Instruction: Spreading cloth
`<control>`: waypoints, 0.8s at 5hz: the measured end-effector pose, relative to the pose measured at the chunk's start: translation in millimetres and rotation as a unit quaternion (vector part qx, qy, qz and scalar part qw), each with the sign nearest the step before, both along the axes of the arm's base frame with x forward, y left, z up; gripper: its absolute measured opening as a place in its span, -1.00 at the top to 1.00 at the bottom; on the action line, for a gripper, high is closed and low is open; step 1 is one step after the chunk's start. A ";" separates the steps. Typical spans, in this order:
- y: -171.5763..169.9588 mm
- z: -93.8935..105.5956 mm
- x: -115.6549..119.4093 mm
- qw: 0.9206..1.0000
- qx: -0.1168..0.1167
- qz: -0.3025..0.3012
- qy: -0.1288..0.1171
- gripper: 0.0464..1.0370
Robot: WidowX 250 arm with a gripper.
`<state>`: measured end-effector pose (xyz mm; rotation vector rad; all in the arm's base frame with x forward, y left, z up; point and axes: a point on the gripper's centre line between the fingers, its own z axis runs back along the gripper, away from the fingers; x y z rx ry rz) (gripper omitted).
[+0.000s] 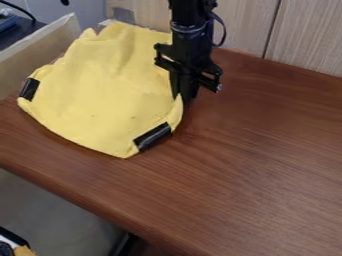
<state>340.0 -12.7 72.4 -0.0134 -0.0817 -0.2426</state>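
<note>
While the black gripper (184, 96) hung down at the right-hand side of the yellow cloth (107, 85), its fingers were close together, pinching the cloth's edge, which rose to a small point at their tips. The cloth lay over the far left corner of the brown wooden table (260, 160), spread broad and mostly flat across its middle, with bumps and soft folds toward the wall. Its rounded near border sat back from the table's front edge. Two black strips marked that border: one (29, 89) on the left, the other (153, 136) at the lower right, just below the gripper.

Behind the table stood a pale wood-grained wall (304, 37) with a dark vertical seam. A beige panel (30, 67) ran along the table's left side, near the cloth, and beyond it was a dark surface (25, 31) with a blue object (7, 22) on it.
</note>
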 end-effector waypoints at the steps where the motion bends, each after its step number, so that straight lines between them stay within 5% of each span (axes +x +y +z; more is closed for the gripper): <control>1: -15.8 17.9 0.4 0.999 -0.012 -0.025 -0.025 0.97; 2: -29.7 30.9 -3.9 0.998 -0.021 -0.050 -0.043 0.97; 4: -58.5 23.9 -24.8 0.995 -0.029 -0.097 -0.021 0.97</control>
